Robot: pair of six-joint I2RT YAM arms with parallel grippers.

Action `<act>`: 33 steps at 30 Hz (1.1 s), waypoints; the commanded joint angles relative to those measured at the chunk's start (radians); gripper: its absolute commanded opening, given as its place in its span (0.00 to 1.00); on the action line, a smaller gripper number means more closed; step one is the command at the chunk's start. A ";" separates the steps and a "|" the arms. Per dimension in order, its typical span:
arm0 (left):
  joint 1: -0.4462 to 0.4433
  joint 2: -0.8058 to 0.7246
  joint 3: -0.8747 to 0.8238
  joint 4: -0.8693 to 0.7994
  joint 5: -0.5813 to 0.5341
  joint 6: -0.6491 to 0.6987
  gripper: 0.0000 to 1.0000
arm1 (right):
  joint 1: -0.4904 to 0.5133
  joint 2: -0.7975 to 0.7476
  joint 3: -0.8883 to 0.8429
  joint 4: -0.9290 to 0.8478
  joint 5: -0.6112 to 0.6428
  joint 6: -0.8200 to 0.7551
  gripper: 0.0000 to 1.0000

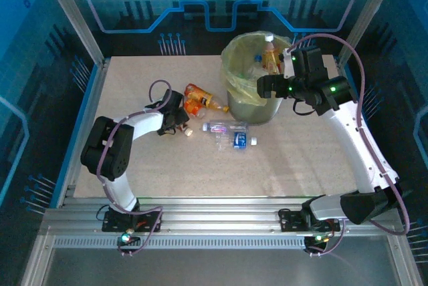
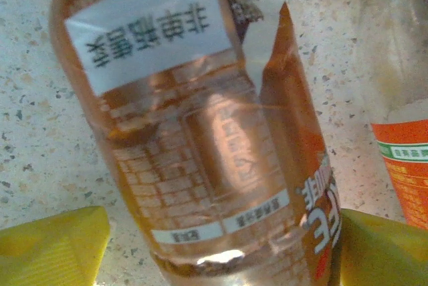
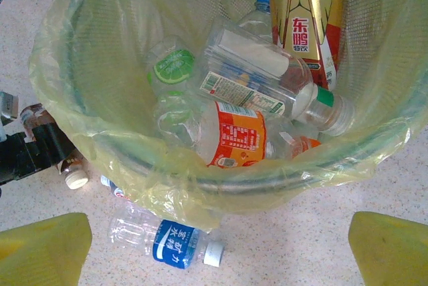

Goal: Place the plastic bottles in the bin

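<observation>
A brown-orange bottle [image 2: 200, 132] with a white sticker lies on the table between the yellow fingers [image 2: 53, 246] of my left gripper [image 2: 221, 249]. The jaws stand wide, with table showing beside the left finger. From above, my left gripper [image 1: 180, 112] sits at two orange bottles [image 1: 198, 99]. My right gripper [image 3: 217, 249] is open and holds nothing, hovering over the near rim of the bin [image 3: 87, 132]; from above it [image 1: 269, 85] hangs at the bin [image 1: 264, 109]. Inside lie several bottles, among them an orange-labelled one [image 3: 234, 135]. A clear, blue-labelled bottle [image 3: 164, 239] lies on the table by the bin.
Two clear bottles [image 1: 229, 133] lie on the table in front of the bin. Another orange-labelled bottle [image 2: 401, 159] lies just right of the one between my left fingers. A white cap [image 1: 188, 132] sits by the left gripper. Metal frame posts edge the table.
</observation>
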 commanded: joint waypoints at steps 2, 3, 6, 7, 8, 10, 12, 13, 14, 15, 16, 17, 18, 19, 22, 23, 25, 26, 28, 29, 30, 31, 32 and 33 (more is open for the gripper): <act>0.008 0.014 0.000 -0.022 0.000 -0.020 0.81 | 0.009 -0.005 -0.002 0.028 -0.016 0.012 1.00; 0.008 0.016 -0.004 -0.022 -0.002 -0.022 0.79 | 0.008 -0.004 -0.003 0.029 -0.017 0.012 1.00; 0.009 0.019 -0.011 -0.022 0.000 -0.027 0.72 | 0.009 -0.003 -0.004 0.030 -0.019 0.014 1.00; 0.009 0.020 -0.015 -0.019 0.000 -0.028 0.69 | 0.009 -0.002 -0.004 0.031 -0.020 0.014 1.00; 0.009 0.019 -0.018 -0.017 0.000 -0.030 0.67 | 0.009 -0.001 -0.004 0.032 -0.021 0.014 1.00; 0.011 0.017 -0.024 -0.014 0.000 -0.032 0.62 | 0.010 0.001 -0.004 0.032 -0.023 0.015 1.00; 0.012 0.012 -0.030 -0.010 0.001 -0.034 0.56 | 0.010 0.002 -0.002 0.031 -0.023 0.015 1.00; 0.013 0.008 -0.032 -0.011 0.001 -0.034 0.54 | 0.010 0.003 -0.002 0.032 -0.024 0.015 1.00; 0.014 0.002 -0.036 -0.009 0.001 -0.034 0.52 | 0.010 0.003 -0.002 0.032 -0.025 0.015 1.00; 0.014 -0.005 -0.040 -0.007 0.000 -0.032 0.49 | 0.011 0.003 -0.002 0.032 -0.025 0.015 1.00; 0.015 -0.011 -0.044 -0.005 -0.002 -0.032 0.47 | 0.010 0.004 0.000 0.032 -0.026 0.016 1.00; 0.015 -0.020 -0.048 -0.004 -0.006 -0.031 0.44 | 0.010 0.001 -0.002 0.031 -0.026 0.017 1.00; 0.015 -0.030 -0.053 -0.004 -0.008 -0.029 0.41 | 0.010 0.001 -0.002 0.032 -0.026 0.018 1.00; 0.015 -0.038 -0.057 -0.004 -0.012 -0.028 0.40 | 0.012 0.002 -0.002 0.032 -0.026 0.018 1.00; 0.015 -0.074 -0.073 -0.004 -0.024 -0.023 0.40 | 0.013 0.001 -0.002 0.034 -0.029 0.020 1.00; 0.015 -0.090 -0.078 -0.004 -0.028 -0.018 0.40 | 0.013 0.001 -0.002 0.033 -0.028 0.020 1.00; 0.015 -0.123 -0.091 -0.004 -0.035 -0.008 0.40 | 0.013 0.002 -0.001 0.035 -0.029 0.021 1.00; 0.015 -0.143 -0.099 -0.001 -0.040 -0.003 0.40 | 0.015 0.001 0.000 0.035 -0.030 0.022 1.00; 0.014 -0.186 -0.117 0.008 -0.049 0.011 0.40 | 0.015 0.000 -0.001 0.037 -0.032 0.025 1.00; 0.015 -0.212 -0.127 0.016 -0.050 0.019 0.40 | 0.017 0.000 -0.002 0.038 -0.033 0.027 1.00; 0.015 -0.236 -0.137 0.022 -0.050 0.029 0.39 | 0.017 -0.002 -0.001 0.040 -0.034 0.029 1.00; 0.015 -0.261 -0.143 0.027 -0.048 0.041 0.39 | 0.019 -0.002 -0.004 0.041 -0.035 0.030 1.00; 0.015 -0.289 -0.148 0.033 -0.041 0.058 0.39 | 0.019 -0.005 -0.005 0.042 -0.036 0.033 1.00; 0.015 -0.318 -0.150 0.040 -0.031 0.080 0.39 | 0.020 -0.006 -0.008 0.043 -0.036 0.036 1.00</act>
